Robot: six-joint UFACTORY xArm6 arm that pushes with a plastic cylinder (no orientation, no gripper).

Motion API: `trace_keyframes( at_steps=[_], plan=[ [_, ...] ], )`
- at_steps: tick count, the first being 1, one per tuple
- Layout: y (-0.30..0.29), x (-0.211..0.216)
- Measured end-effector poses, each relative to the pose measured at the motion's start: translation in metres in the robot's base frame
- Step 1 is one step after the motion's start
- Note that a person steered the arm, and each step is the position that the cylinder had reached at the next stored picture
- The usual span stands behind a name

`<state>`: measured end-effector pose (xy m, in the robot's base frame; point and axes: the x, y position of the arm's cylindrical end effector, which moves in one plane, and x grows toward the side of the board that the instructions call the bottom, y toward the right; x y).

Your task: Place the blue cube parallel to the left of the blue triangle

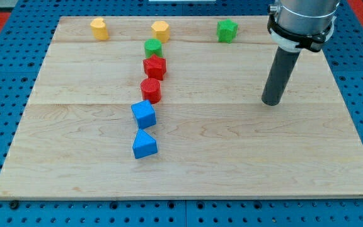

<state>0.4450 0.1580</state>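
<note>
Risk: neighbouring blocks get displaced
No pincer fitted, so no state to report. The blue cube (144, 114) lies far to the view's left of the tip (271, 103), between the blue triangle (144, 145) and the red cylinder (150, 90); a skewed push could strike either.

view: single | looks down at a slant from the near edge | frames whole wooden board (232, 157) | distance: seemingly moderate

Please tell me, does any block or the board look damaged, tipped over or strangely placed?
Nothing stands out. The blue cube sits just above the blue triangle, not at its left. The board looks intact. My tip stands far right of them.
</note>
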Motion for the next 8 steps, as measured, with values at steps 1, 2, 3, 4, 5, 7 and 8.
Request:
trace_keyframes(
  at_steps=[1, 2, 3, 4, 5, 7, 8],
  plan=[
    [0.0, 0.108],
    [-0.05, 0.174],
    [-0.102, 0.168],
    [-0.185, 0.161],
    [-0.249, 0.149],
    [-0.258, 0.099],
    [-0.146, 0.099]
  ],
)
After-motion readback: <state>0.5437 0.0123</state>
